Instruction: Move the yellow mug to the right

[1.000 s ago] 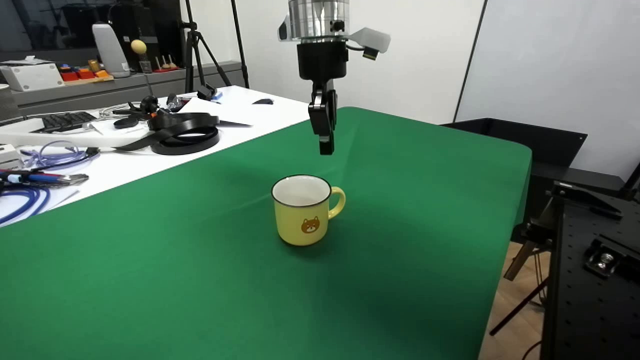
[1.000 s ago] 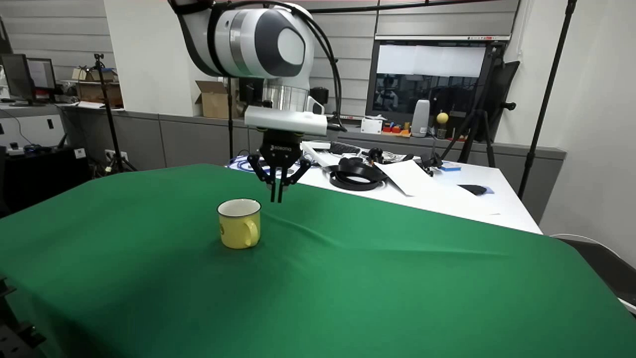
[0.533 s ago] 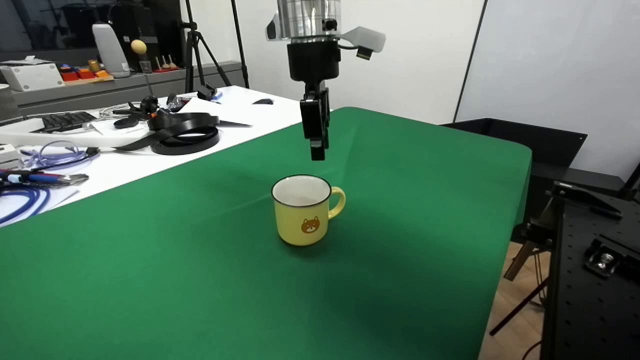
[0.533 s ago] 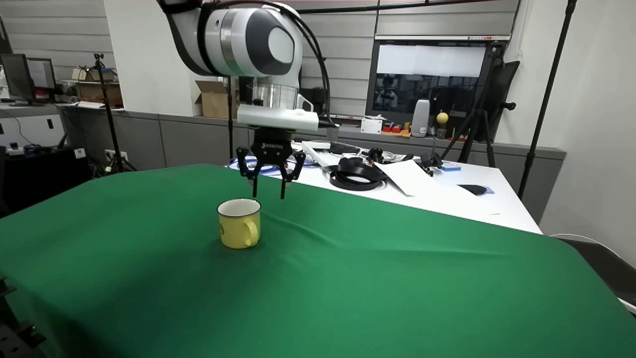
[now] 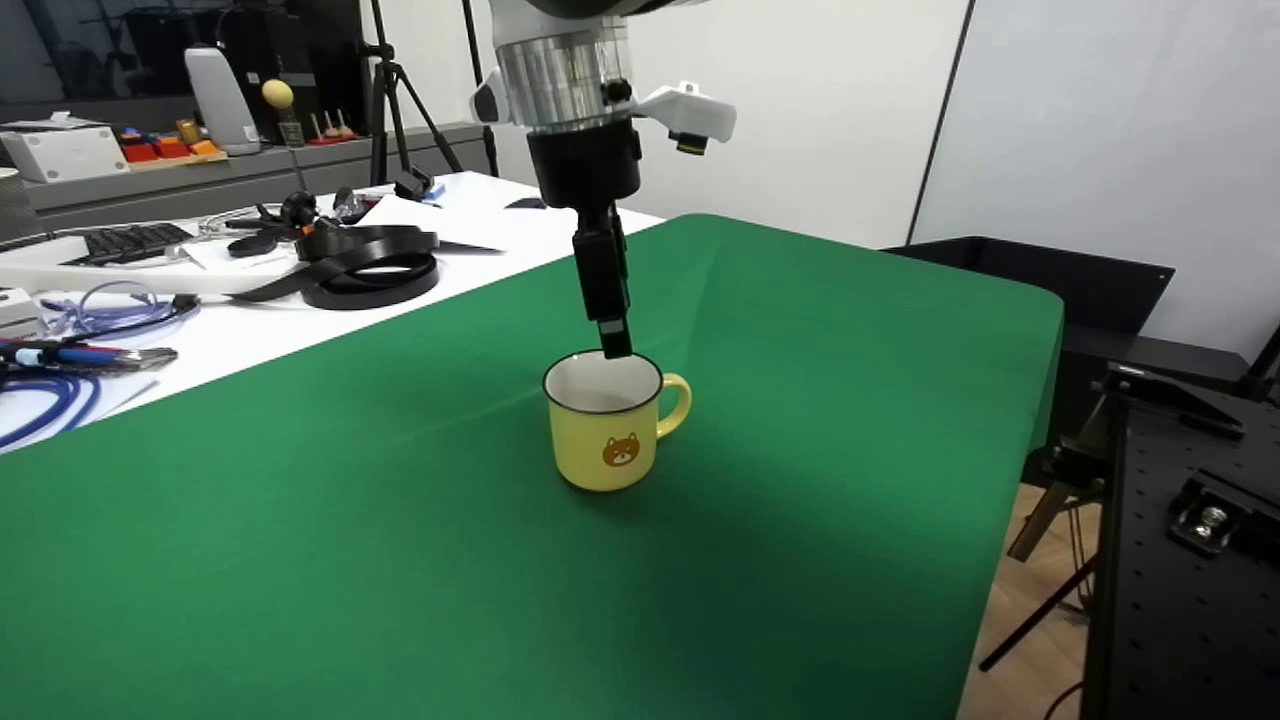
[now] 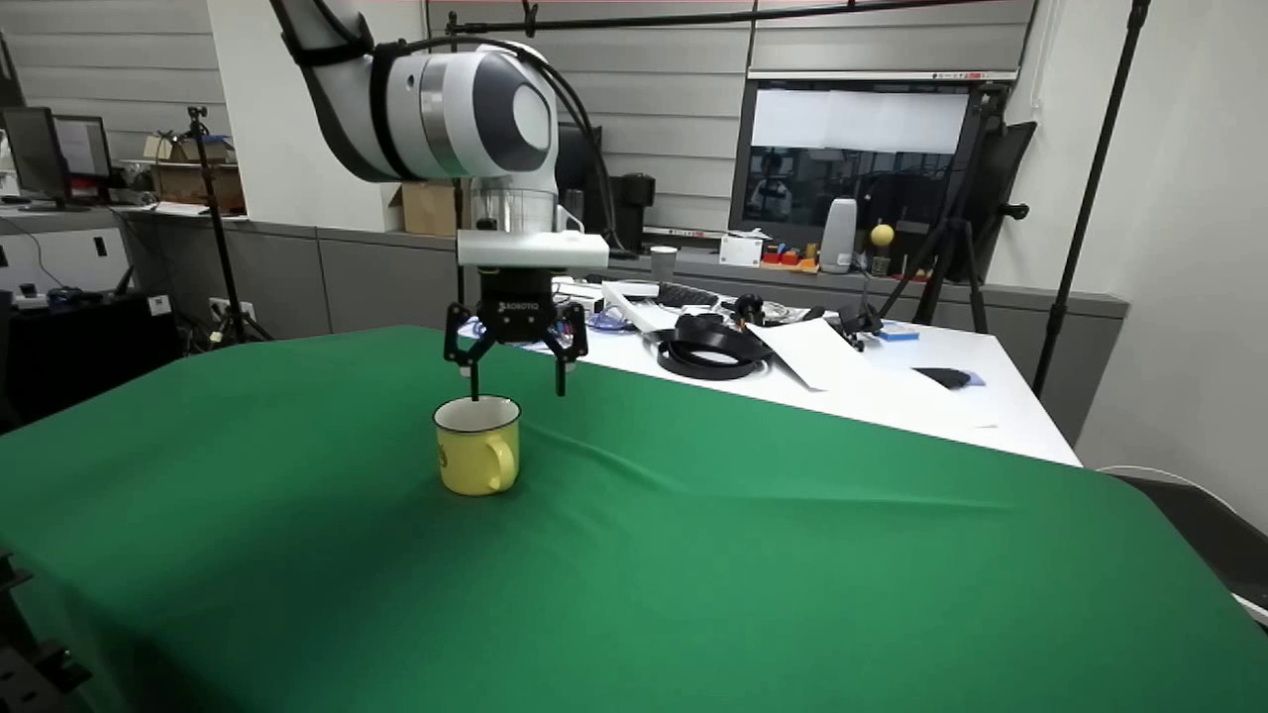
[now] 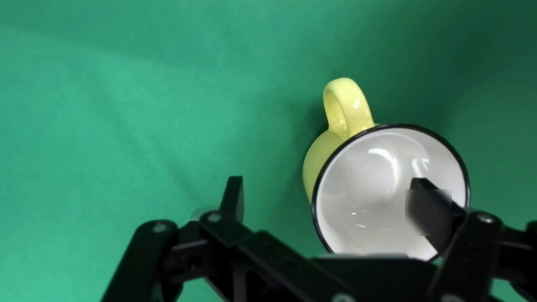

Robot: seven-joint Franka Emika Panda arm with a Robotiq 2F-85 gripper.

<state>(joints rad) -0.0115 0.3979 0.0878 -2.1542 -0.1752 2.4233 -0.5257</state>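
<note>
In an exterior view: yellow mug [image 6: 475,458] upright on green cloth [image 6: 753,594]; gripper [image 6: 517,396] above mug, offset to one side, jaws parted, grasping nothing. In an exterior view: gripper's tip overlaps far rim of mug [image 5: 602,432], contact uncertain. Wrist view: one finger [image 7: 436,209] over mug's white inside; second finger [image 7: 233,198] outside, apart from mug. Likely hazards: misaligned descent may strike rim, tipping mug; pinching one smooth wall may let mug swing or slip.
</note>
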